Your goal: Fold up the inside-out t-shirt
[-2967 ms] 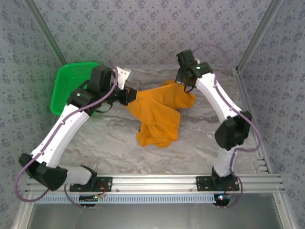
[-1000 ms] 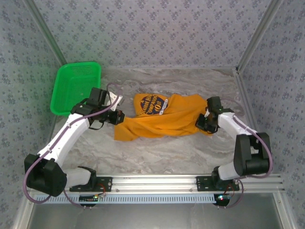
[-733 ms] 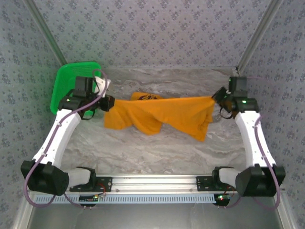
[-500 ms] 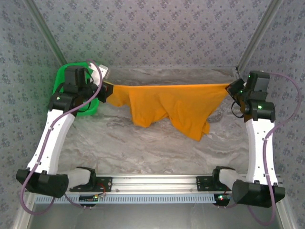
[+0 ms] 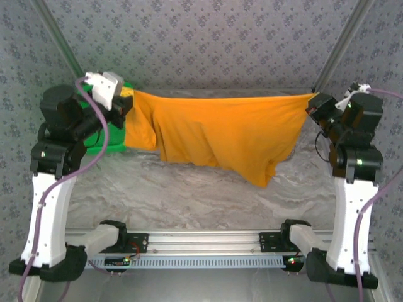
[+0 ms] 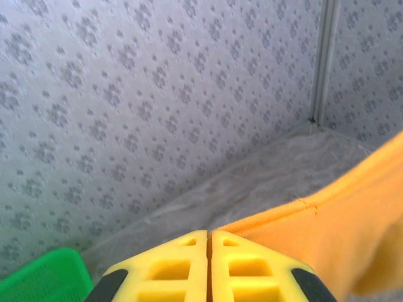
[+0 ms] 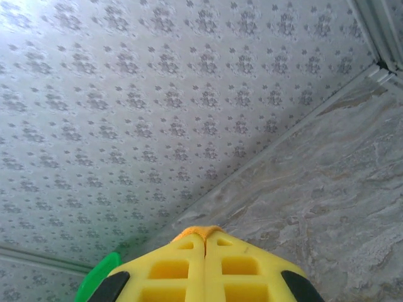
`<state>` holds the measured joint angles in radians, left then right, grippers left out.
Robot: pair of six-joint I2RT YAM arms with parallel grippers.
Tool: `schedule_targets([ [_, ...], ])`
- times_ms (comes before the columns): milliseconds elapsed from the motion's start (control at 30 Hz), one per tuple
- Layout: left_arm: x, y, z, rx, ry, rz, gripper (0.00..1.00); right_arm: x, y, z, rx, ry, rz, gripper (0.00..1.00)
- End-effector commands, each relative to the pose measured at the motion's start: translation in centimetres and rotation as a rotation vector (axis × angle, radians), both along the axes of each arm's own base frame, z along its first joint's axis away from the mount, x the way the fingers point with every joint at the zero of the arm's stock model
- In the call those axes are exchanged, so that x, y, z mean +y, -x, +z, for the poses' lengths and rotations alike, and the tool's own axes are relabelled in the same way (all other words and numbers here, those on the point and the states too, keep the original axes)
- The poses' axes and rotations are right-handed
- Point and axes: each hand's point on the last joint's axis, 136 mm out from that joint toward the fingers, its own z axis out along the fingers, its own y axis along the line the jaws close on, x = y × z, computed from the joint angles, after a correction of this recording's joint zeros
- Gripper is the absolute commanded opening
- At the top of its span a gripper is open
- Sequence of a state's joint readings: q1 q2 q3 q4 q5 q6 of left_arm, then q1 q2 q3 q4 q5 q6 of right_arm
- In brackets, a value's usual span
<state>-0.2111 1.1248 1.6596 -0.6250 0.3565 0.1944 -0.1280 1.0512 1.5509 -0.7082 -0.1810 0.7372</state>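
- High above the back of the counter (image 5: 189, 195), the left jaws are clamped shut on one top corner of the t-shirt (image 5: 220, 132), just in front of the green basket (image 5: 106, 143).
- In the left wrist view the two yellow fingers (image 6: 170, 267) press together with only a thin line between them. The shirt's stitched edge (image 6: 296, 207) runs from their tips off to the right.
- At the far right, the right jaws are also closed, pinching the opposite top corner of the shirt.
- In the right wrist view the yellow fingers (image 7: 242, 267) meet flat against each other, and a small nub of orange cloth (image 7: 197, 231) pokes out at their tips.
- Both arms stand tall, the left arm (image 5: 47, 189) at the left edge and the right arm (image 5: 352, 195) at the right edge, with the shirt stretched between them.
- The shirt is orange-yellow. Its top edge is pulled taut in a nearly straight line from one grip to the other.
- Below that line the cloth hangs in soft vertical folds.
- The bottom edge is uneven: shorter on the left, dropping to a pointed flap (image 5: 264, 178) right of the middle.
- Whether that flap touches the counter cannot be told.
- The side facing the top camera is plain cloth.
- The basket sits at the left rear, partly hidden by the left arm and the shirt's left end. A green corner of it also shows in each wrist view (image 6: 44, 277) (image 7: 101, 270).
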Motion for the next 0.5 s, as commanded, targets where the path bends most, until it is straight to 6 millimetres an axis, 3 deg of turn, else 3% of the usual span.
schedule_targets([
  [0,0.1,-5.9,0.2,-0.014,-0.017,0.069,0.0,-0.6,-5.8,-4.7,0.114,-0.027,0.001,0.0],
  [100,-0.4,-10.6,-1.3,0.035,-0.055,0.091,0.0,-1.3,-9.9,-7.0,0.164,0.007,0.005,0.0],
  [233,-0.9,-14.7,-1.8,0.019,-0.089,0.123,0.0,-1.7,-14.1,-5.6,0.065,0.036,-0.015,0.0],
  [367,-0.8,-15.8,-0.6,-0.023,-0.14,0.16,0.0,-0.8,-16.0,-2.7,-0.013,0.095,0.02,0.0],
  [467,-1.4,-14.7,0.1,-0.041,-0.188,0.14,0.0,-0.9,-15.2,-0.1,-0.082,0.121,0.011,0.0],
])
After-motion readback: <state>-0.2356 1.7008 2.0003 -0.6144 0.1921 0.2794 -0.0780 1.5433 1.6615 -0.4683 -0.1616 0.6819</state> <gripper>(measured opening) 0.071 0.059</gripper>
